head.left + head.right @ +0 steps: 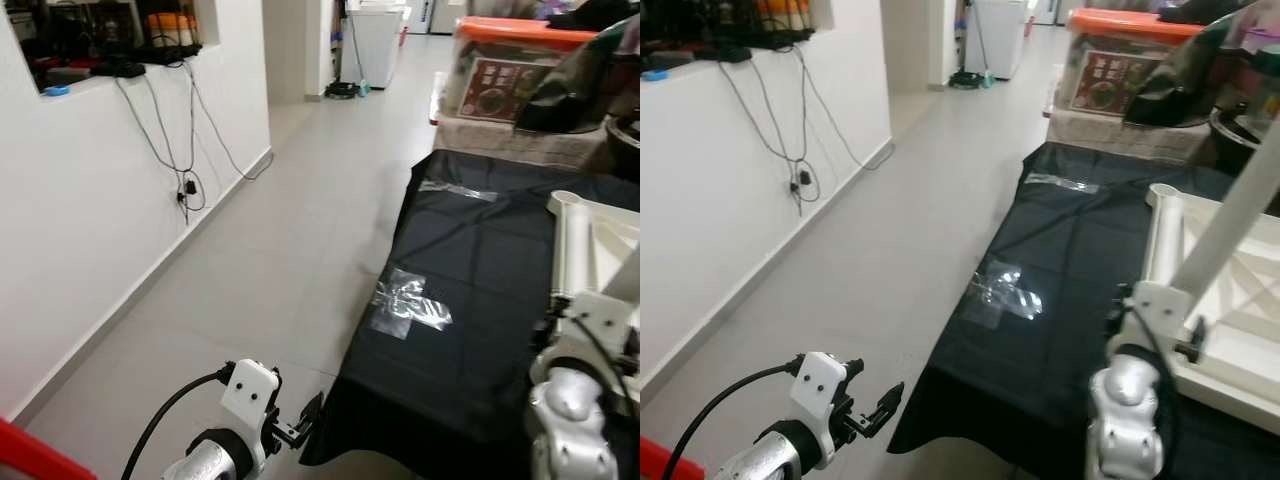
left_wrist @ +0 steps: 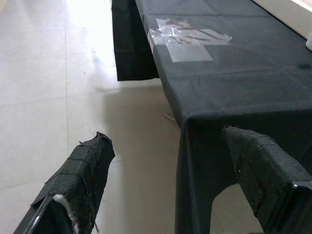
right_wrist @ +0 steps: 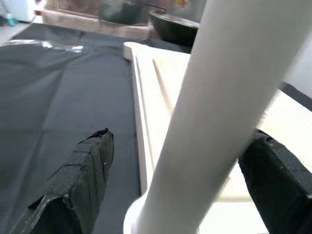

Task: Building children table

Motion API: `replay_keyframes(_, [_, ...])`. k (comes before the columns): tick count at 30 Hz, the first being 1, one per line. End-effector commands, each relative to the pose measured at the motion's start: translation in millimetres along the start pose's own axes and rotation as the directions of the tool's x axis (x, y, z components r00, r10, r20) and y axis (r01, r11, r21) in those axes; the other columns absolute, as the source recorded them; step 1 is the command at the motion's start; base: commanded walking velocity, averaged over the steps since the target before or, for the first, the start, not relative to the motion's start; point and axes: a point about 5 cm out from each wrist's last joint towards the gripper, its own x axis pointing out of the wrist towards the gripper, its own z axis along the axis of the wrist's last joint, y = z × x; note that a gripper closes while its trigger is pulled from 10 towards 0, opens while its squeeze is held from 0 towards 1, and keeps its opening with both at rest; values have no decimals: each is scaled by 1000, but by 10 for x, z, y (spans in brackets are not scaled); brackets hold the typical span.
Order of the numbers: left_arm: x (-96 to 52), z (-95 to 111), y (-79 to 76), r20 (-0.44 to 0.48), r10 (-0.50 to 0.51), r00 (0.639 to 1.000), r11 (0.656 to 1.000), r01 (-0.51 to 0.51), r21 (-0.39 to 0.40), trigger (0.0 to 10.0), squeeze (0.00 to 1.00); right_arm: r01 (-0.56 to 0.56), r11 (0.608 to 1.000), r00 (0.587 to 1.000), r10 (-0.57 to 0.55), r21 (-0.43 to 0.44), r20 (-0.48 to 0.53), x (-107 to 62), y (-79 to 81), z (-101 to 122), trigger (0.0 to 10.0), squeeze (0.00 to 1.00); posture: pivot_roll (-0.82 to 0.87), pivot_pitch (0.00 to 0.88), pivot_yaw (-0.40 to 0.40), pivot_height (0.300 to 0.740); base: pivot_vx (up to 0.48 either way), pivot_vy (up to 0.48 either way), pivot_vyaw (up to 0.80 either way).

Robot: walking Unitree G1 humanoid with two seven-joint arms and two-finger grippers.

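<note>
Pale floor tiles (image 1: 300, 230) run in a wide bare lane between the white wall (image 1: 90, 220) on the robot's left and the black cloth (image 1: 470, 290) spread on its right, and that lane is the only open room for stepping. Nearest, the left gripper (image 2: 165, 180) hangs low beside the cloth's draped near corner, fingers wide apart and empty, with the cloth's edge dropping just ahead of them. On the right, the right gripper (image 3: 178, 185) has its two fingers set wide on either side of a white table leg (image 3: 214, 112), which rises at a slant from the white tabletop frame (image 1: 1230, 310) lying flat on the cloth; whether the pads actually press the leg cannot be told. The step in hand looks like fitting this leg to a corner of the upturned table, so the next move probably calls for drawing the open right gripper back from the standing leg without sliding the frame. Further along, a taped clear patch (image 1: 410, 305) marks the cloth. Beyond, a box with an orange lid (image 1: 515, 65) and dark pots close the far end.
</note>
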Motion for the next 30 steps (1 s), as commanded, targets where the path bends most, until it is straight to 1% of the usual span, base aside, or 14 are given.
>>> replay_keyframes(1, [-13, -48, 20, -20, 9, 1000, 1000, -9, 1, 10000, 0, -84, 996, 996, 84, -10, -10, -108, 99, -22, 10000, 0, 89, 6, -28, 740, 0, 0, 0])
replay_keyframes(5, [-15, -57, 36, -23, 13, 1000, 1000, -13, 5, 10000, 0, -146, 987, 989, 143, -69, -45, -249, 41, -134, 10000, 0, 86, 0, -24, 740, 0, 0, 0])
replay_keyframes(11, [-15, -70, 49, -25, 7, 1000, 1000, -7, 2, 10000, 0, -281, 957, 958, 276, -76, -71, -382, 19, -192, 10000, 0, 70, 0, -15, 740, 0, 0, 0])
replay_keyframes(12, [-14, -73, 50, -25, 5, 1000, 1000, -5, 0, 10000, 0, -394, 919, 918, 392, -23, -52, -436, 144, -147, 10000, 0, 70, 0, -15, 740, 0, 0, 0])
replay_keyframes(15, [-12, -75, 51, -25, 4, 1000, 1000, -4, -1, 10000, 0, -467, 884, 884, 467, 13, -33, -473, 236, -109, 10000, 0, 67, 0, -19, 740, 0, 0, 0])
replay_keyframes(16, [-7, -76, 44, -23, 5, 1000, 1000, -5, -3, 10000, 0, -612, 781, 790, 611, 123, 45, -531, 534, 49, 10000, 0, 79, 0, -29, 740, 0, 0, 0])
replay_keyframes(18, [-7, -76, 44, -23, 5, 1000, 1000, -5, -3, 10000, 0, -612, 781, 790, 611, 123, 45, -531, 534, 49, 10000, 0, 79, 0, -29, 740, 0, 0, 0])
replay_keyframes(19, [-7, -69, 41, -19, 9, 1000, 1000, -9, -3, 10000, 0, -639, 754, 768, 635, 151, 82, -507, 695, 130, 10000, 0, 86, 0, -34, 740, 0, 0, 0])
replay_keyframes(20, [-7, -69, 41, -19, 9, 1000, 1000, -9, -3, 10000, 0, -639, 754, 768, 635, 151, 82, -507, 695, 130, 10000, 0, 86, 0, -34, 740, 0, 0, 0])
replay_keyframes(21, [-5, -60, 35, -15, 13, 1000, 1000, -13, -3, 10000, 0, -647, 746, 762, 638, 156, 113, -440, 872, 202, 10000, 0, 91, 0, -37, 740, 0, 0, 0])
replay_keyframes(22, [-4, -53, 28, -13, 16, 1000, 1000, -16, -3, 10000, 0, -637, 753, 771, 625, 164, 124, -356, 1004, 245, 10000, 0, 104, 1, -42, 740, 0, 0, 0])
replay_keyframes(27, [-8, -45, 19, -9, 20, 1000, 1000, -20, -3, 10000, 0, -576, 800, 817, 565, 167, 113, -179, 1147, 280, 10000, 0, 109, 4, -47, 740, 0, 0, 0])
replay_keyframes(28, [-14, -38, 8, -4, 24, 1000, 1000, -24, -3, 10000, 0, -422, 900, 905, 412, 112, 106, 55, 1152, 332, 10000, 0, 111, 11, -57, 740, 0, 0, 0])
replay_keyframes(30, [-16, -36, 5, -3, 25, 1000, 1000, -25, -3, 10000, 0, -368, 926, 927, 358, 91, 110, 126, 1140, 354, 10000, 0, 111, 11, -57, 740, 0, 0, 0])
